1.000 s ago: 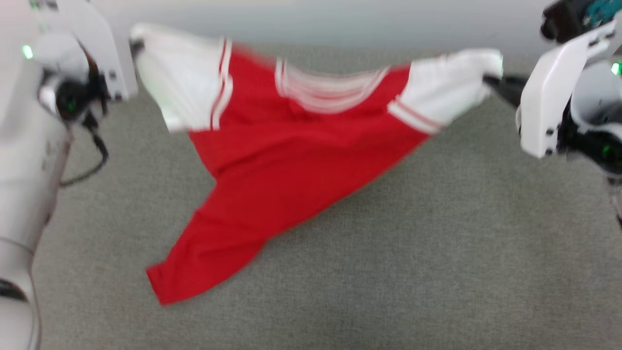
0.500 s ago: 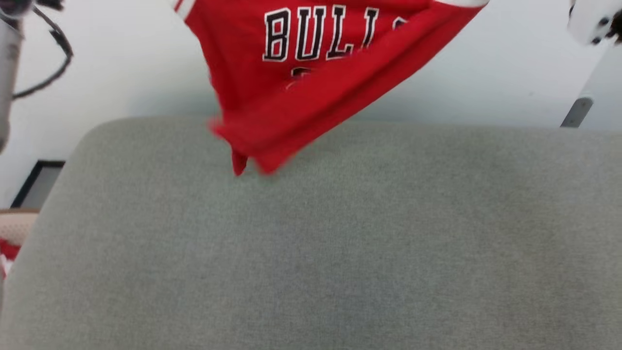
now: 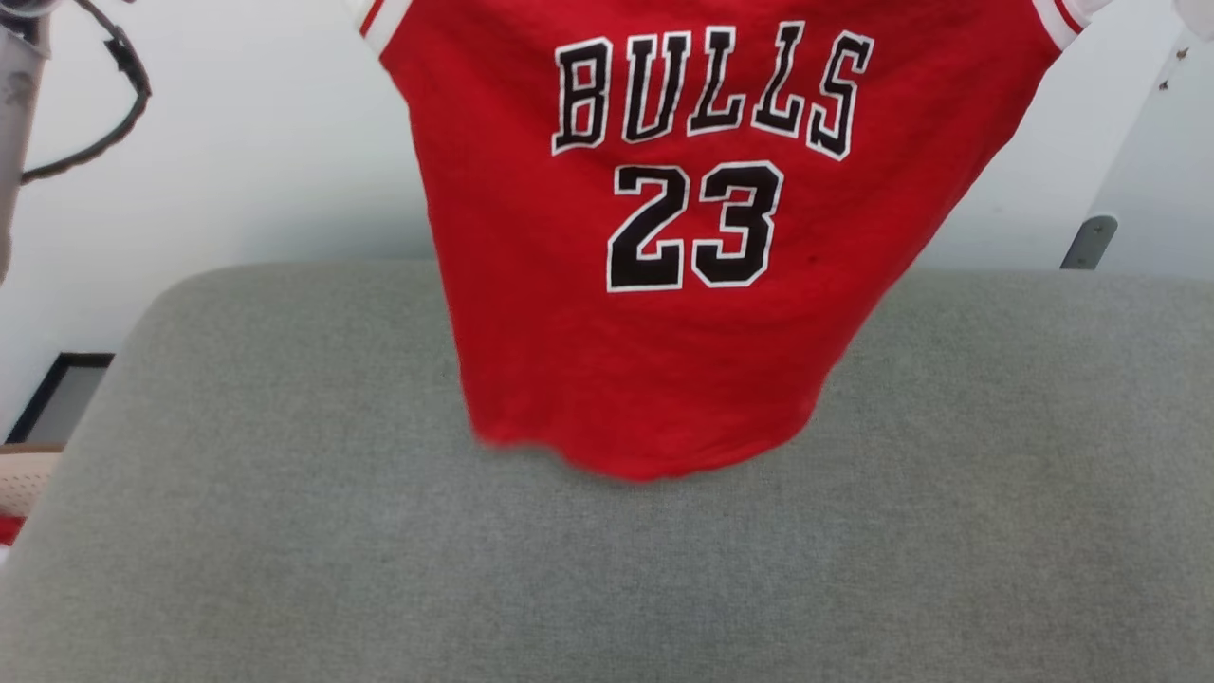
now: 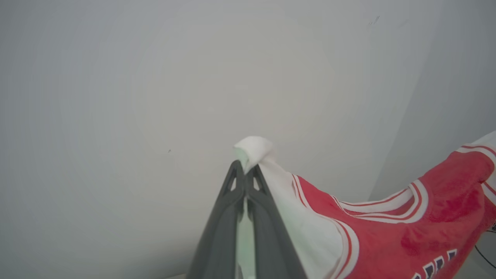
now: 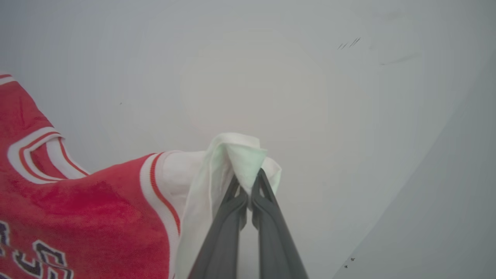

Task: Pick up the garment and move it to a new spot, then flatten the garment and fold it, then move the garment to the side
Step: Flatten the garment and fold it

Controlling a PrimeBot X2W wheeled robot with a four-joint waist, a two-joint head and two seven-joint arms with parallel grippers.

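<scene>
Garment [image 3: 664, 360] hangs over grey surface [image 3: 607, 588] — left hand [image 4: 244, 170], right hand [image 5: 248, 182] each clamped on it.

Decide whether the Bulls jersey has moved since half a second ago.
Yes. The Bulls jersey has untwisted, and its hem reaches further down over the grey cushion from its far edge.

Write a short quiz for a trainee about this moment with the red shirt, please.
1. Which part of the garment does the left tool pinch, like the right tool? A) the hem B) a white sleeve tip C) the collar
2. True or false: the garment already lies folded.
3. Fill in: the number under the letters is ___.
Key: 1 B; 2 false, it hangs spread between both tools; 3 23.
</scene>
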